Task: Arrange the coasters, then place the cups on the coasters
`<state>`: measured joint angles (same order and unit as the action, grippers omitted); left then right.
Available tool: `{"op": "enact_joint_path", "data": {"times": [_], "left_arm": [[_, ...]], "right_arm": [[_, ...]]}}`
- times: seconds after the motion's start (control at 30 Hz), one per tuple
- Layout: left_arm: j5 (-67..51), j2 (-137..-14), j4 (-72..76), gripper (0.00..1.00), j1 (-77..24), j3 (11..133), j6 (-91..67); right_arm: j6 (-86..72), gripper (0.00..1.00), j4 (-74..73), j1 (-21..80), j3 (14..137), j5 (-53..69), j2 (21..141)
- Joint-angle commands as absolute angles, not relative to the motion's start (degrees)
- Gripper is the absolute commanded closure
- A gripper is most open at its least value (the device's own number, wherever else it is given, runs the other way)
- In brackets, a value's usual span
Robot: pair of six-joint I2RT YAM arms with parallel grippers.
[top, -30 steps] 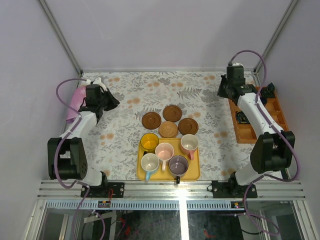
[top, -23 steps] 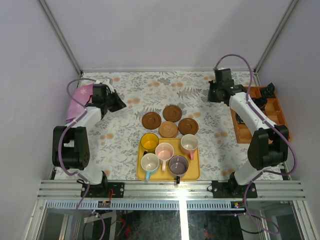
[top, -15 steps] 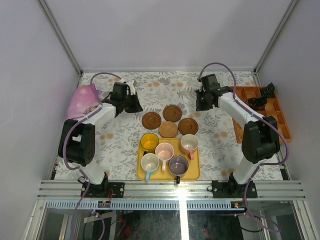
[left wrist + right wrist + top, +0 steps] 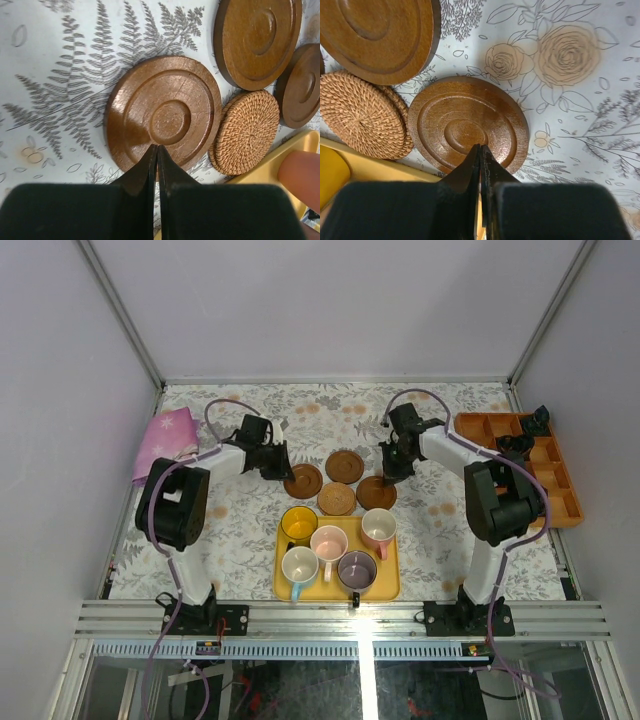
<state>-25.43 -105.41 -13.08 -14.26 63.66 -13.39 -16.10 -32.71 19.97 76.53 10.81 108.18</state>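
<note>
Left tool point(image 4: 157, 148) and right tool point(image 4: 480, 146) newly inward, tips together over coasters point(image 4: 303, 480)

Bright, even overhead light, soft faint shadows. Wrist views sharp on table point(image 4: 55, 60); glossy sheen on brown coaster point(image 4: 165, 120); close foreground blurred.

Yellow tray point(image 4: 388, 581) on floral tablecloth point(image 4: 250, 530), pink cloth point(image 4: 165, 440) left, orange compartment box point(image 4: 563, 502) right

We've got glossy brown ringed coasters point(image 4: 165, 117) and a tan woven coaster point(image 4: 246, 131) just past the yellow tray point(image 4: 388, 581), on a grey fern-and-rose print tablecloth point(image 4: 60, 75).
</note>
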Motion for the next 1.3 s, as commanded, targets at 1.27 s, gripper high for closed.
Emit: {"op": "enact_joint_path", "data": {"times": [1.27], "left_arm": [[-23.13,-124.43,-20.1,1.0,-9.03,86.8,-18.07]], "right_arm": [[-17.22,1.0,-34.71,17.51,98.07,3.54,121.1]]}}
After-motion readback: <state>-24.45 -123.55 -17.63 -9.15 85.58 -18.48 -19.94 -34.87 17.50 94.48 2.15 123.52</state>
